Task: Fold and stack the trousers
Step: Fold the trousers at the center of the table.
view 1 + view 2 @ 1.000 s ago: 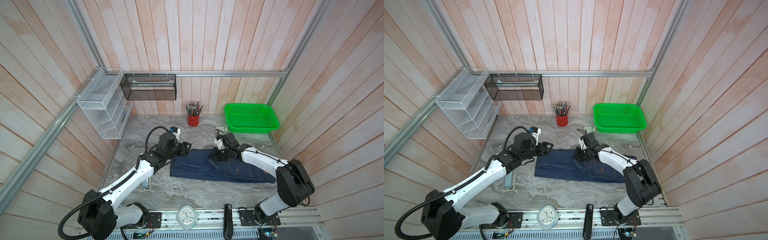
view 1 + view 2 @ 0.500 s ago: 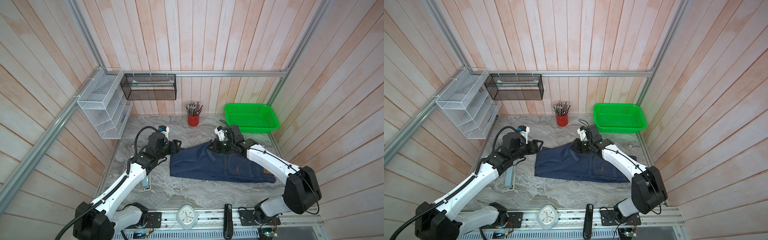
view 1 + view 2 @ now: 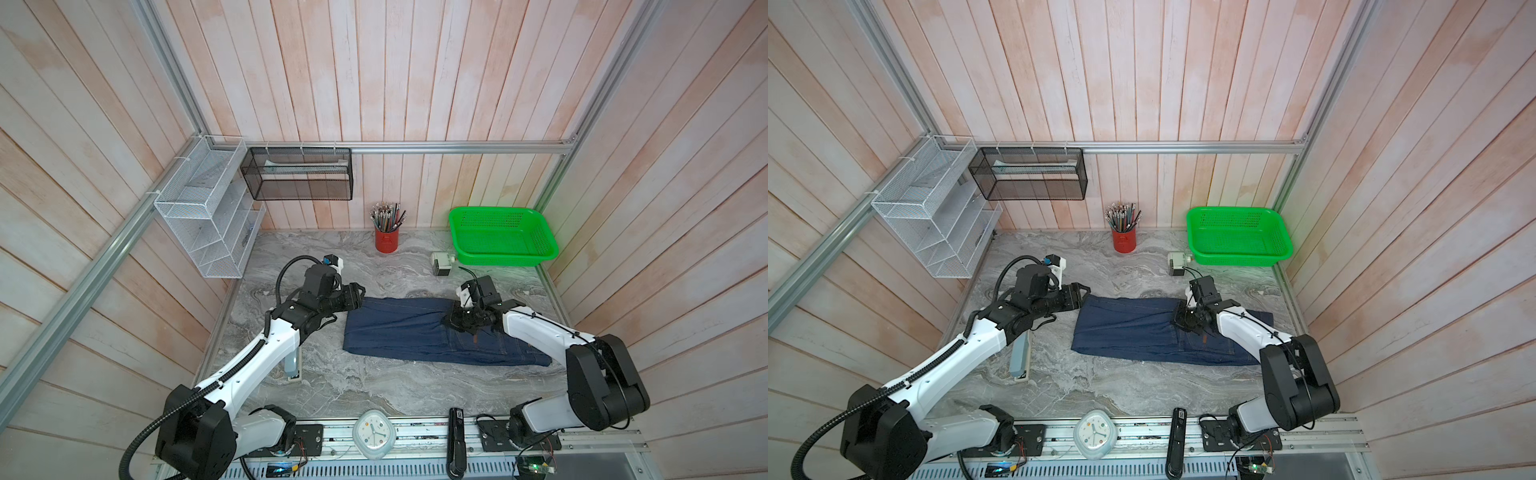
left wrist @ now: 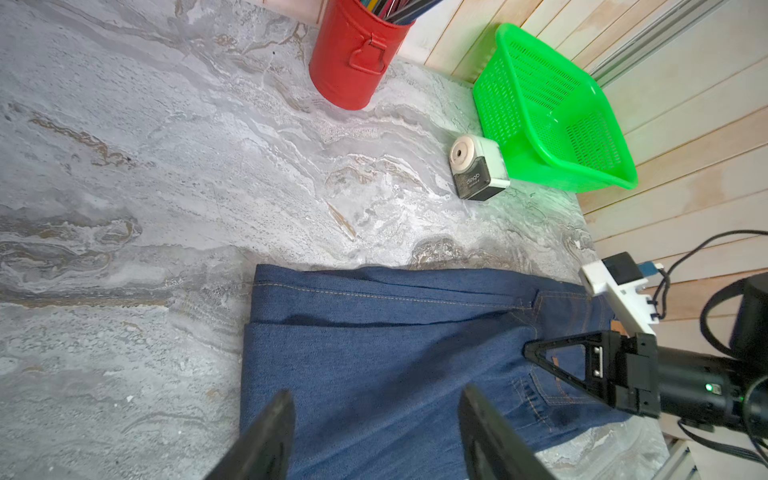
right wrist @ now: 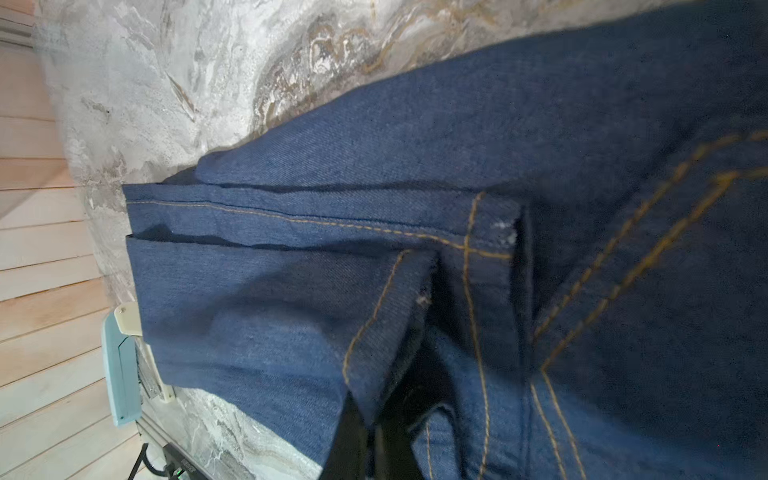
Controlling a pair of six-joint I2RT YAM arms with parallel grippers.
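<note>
The right hand, wrist angled down, is closed on a folded-over hem of the trousers, which lie folded on the middle of the counter. The left hand hovers at their fold edge, jaws wide and empty. The label on the sharpener looks like "dingo". The right arm covers the waistband.
</note>
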